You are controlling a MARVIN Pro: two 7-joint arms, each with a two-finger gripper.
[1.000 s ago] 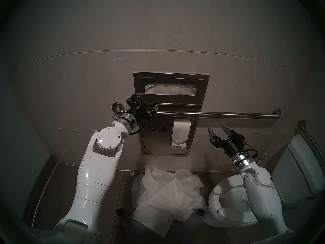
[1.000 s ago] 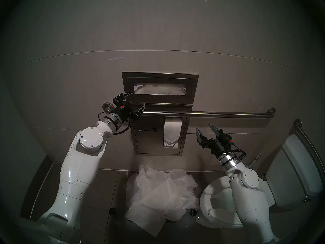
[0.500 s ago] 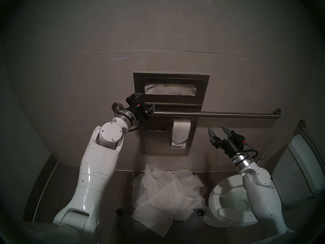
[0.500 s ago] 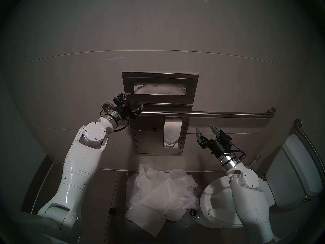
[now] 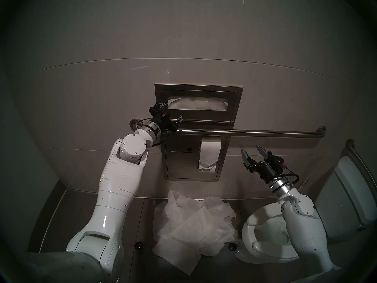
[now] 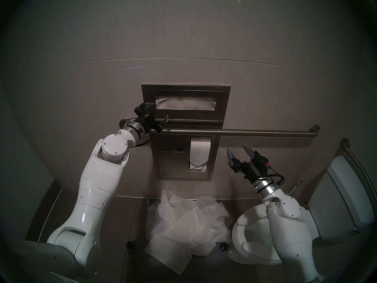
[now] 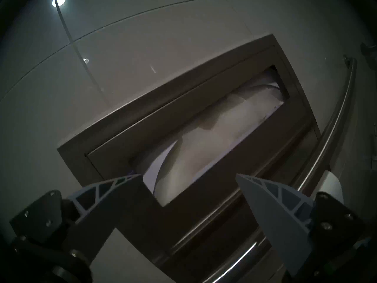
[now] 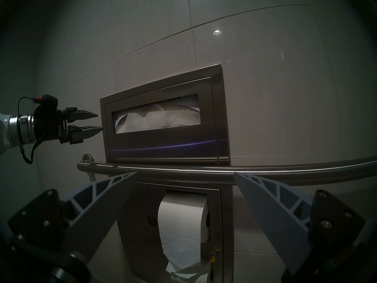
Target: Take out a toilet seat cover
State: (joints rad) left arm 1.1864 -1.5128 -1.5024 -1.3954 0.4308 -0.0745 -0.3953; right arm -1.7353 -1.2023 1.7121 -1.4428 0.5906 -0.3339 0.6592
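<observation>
The right tool (image 5: 253, 153) hung spread and empty. Farther off, the left tool (image 5: 171, 111), likewise spread and empty, reached toward the dispenser (image 5: 234, 111), where the toilet seat cover (image 5: 196, 105) sat untouched; grasping and pulling remained.

We see our left gripper (image 7: 188, 177) with its two fingers spread wide and empty, close before a steel dispenser (image 7: 114, 133) set in the tiled wall (image 7: 142, 41). White paper (image 7: 214, 137) fills its slot. A grab bar (image 7: 330, 129) runs alongside.
</observation>
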